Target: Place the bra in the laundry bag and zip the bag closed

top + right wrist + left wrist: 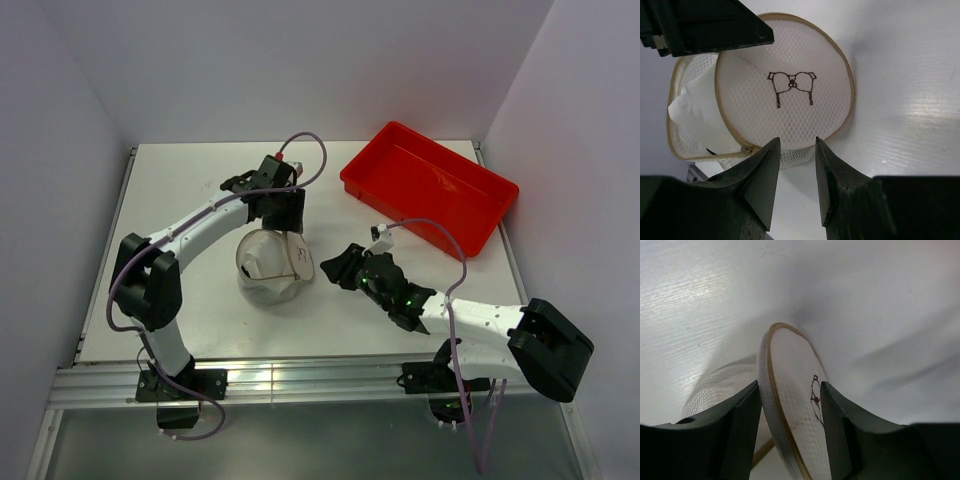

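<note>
Currently on hand, by size.
Table [180,190]: white, carries everything.
Red tray [455,156]: far right, well apart from the work.
Laundry bag [790,115]: mesh cylinder at table centre, round end flap tilted ajar, mouth unzipped.
Bra [690,107]: white, inside the bag, showing at the gap.
Left gripper [790,385]: still closing around the flap's rim, a finger to each side.
Right gripper [797,142]: half-spread just beside the bag's lower edge, nothing pinched.
Zip pull [709,149]: small dark speck at the rim, probably.
Handling note: left should steady the rim without crushing it while right takes the pull squarely — tuck fabric clear of the teeth first.
</note>
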`<state>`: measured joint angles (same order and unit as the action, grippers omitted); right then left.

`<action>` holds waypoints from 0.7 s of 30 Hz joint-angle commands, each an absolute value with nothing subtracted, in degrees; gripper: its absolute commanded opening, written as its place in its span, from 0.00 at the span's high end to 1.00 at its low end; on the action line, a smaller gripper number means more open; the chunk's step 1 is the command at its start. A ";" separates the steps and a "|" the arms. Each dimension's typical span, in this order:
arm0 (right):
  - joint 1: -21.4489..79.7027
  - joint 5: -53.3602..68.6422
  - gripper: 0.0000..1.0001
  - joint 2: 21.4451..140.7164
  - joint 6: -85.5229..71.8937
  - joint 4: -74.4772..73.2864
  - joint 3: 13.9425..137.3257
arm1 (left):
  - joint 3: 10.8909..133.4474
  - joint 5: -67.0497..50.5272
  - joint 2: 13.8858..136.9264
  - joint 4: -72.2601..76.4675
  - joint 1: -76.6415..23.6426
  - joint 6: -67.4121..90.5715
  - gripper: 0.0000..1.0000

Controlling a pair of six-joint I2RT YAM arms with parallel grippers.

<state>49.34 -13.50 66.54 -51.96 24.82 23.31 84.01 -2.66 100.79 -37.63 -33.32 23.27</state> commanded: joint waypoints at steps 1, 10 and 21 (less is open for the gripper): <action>49.66 -13.27 0.58 65.13 -50.71 28.30 22.41 | 87.01 -3.08 102.47 -40.52 -33.40 20.66 0.45; 49.66 -13.27 0.38 63.98 -51.06 28.65 21.53 | 84.21 -4.57 95.56 -32.89 -33.31 25.21 1.00; 53.35 -16.87 0.13 66.62 -60.20 33.56 21.36 | 60.93 -3.35 69.98 -10.03 -31.91 39.01 1.00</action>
